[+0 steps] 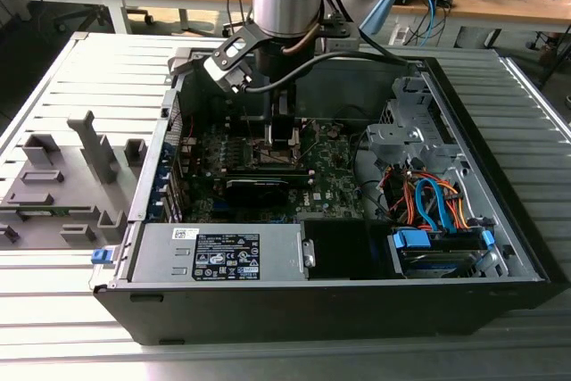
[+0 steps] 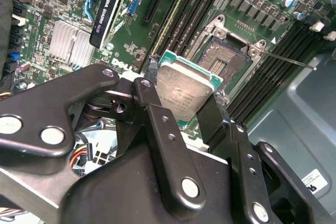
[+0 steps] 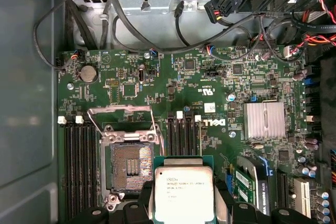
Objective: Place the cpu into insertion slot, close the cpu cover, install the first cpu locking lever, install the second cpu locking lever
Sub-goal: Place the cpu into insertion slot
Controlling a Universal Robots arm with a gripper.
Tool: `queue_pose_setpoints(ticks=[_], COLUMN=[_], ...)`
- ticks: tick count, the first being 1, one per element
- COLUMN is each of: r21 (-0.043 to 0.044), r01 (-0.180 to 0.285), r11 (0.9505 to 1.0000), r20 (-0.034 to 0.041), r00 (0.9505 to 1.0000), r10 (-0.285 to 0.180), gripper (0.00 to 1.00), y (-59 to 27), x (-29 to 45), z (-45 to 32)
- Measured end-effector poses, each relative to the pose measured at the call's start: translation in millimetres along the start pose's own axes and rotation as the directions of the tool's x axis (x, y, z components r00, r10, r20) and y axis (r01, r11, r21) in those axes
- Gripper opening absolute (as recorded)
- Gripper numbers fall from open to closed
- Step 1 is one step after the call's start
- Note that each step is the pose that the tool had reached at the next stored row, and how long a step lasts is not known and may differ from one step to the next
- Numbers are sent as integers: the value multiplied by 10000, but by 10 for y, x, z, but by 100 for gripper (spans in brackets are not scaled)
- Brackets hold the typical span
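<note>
We saw the gripper [image 2: 184,97] holding the cpu [image 3: 182,192] inside an open computer case [image 1: 357,310].
Its jaws were closed on the chip's edges; the cpu hung just beside the uncovered insertion slot [image 3: 130,165], over the green motherboard [image 3: 173,77].

The cpu [image 2: 185,92] has a dull, matt silver-grey metal top with a green rim; the fingers [image 2: 163,129] of the gripper [image 2: 181,98] are smooth black with a slight sheen. The insertion slot [image 3: 130,166] is brownish-grey with glinting metal contacts, the cpu cover [image 3: 119,109] thin bare metal, the circuit board [image 3: 173,77] glossy green
</note>
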State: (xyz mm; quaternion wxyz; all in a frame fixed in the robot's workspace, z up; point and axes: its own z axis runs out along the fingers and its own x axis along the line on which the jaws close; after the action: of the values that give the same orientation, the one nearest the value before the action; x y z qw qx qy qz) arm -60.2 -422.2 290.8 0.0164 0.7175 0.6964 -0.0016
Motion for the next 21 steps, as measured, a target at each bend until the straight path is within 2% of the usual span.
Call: queue_pose_setpoints(ticks=[21], r21=[0], r01=[0], r11=[10000], r20=[0], r00=[10000], r10=[0], gripper=[54], y=[-33], x=[17], z=[40])
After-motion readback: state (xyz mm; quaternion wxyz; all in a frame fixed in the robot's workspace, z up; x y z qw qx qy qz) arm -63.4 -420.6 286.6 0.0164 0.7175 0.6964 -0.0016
